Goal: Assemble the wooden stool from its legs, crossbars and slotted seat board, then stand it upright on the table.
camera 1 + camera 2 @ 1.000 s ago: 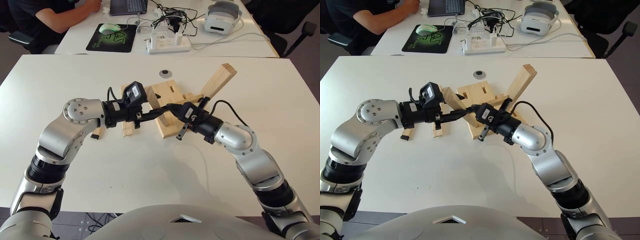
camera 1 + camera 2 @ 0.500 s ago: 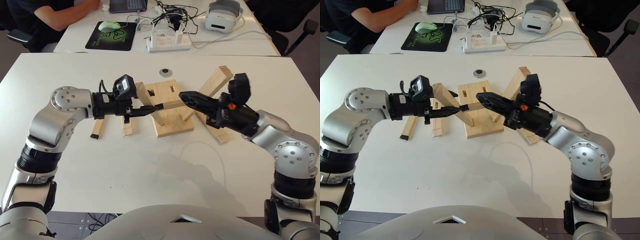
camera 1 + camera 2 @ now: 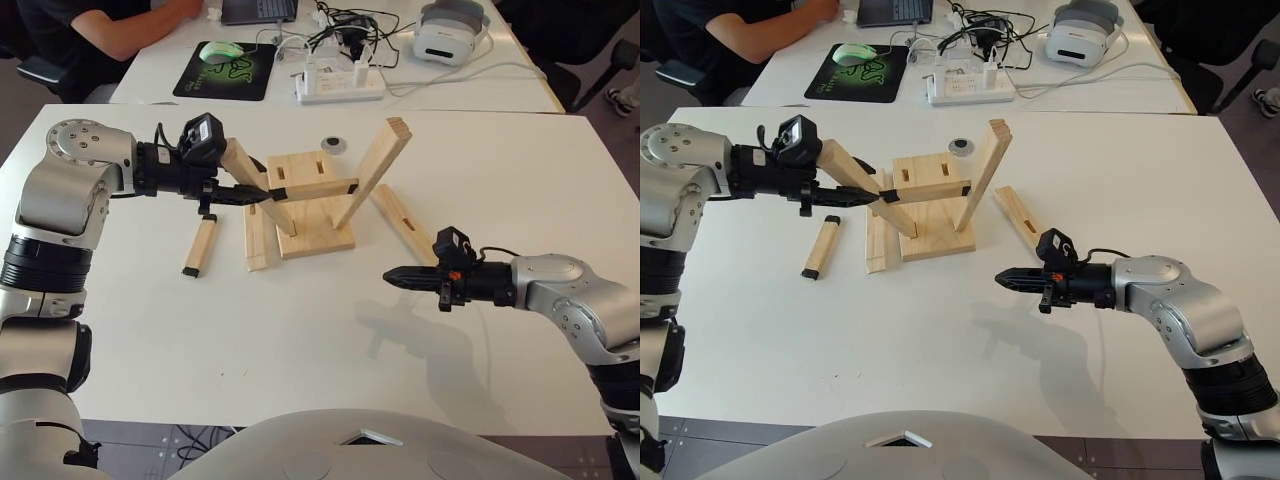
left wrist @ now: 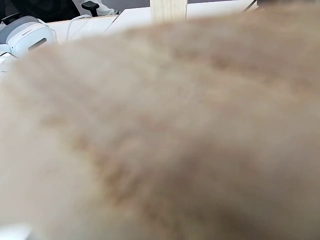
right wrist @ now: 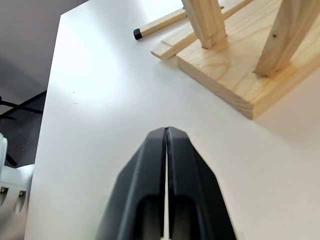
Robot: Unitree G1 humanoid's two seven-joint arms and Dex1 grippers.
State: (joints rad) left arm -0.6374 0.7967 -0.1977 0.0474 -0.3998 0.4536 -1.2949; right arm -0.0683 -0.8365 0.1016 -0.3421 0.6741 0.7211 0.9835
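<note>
1. Bright, even light from above covers the white rectangular table (image 3: 250,330), with some glare.
2. A soft grey shadow lies on it just on the near side of the black two-fingered right gripper (image 3: 395,274).
3. In the left wrist view, a pale wooden bar (image 4: 165,130) close to the lens is wholly out of focus.

The table (image 3: 300,330) is looked down on from the head by both eye views, facing forward; the same tabletop is shared, shifted slightly sideways between them. The left wrist view is set so close to pale wood, possibly a leg (image 4: 165,125), that little else is made out. From the right wrist the tabletop is viewed low and near, along the right gripper (image 5: 166,130) towards the seat board (image 5: 227,75), also covered by both eye views.
</note>
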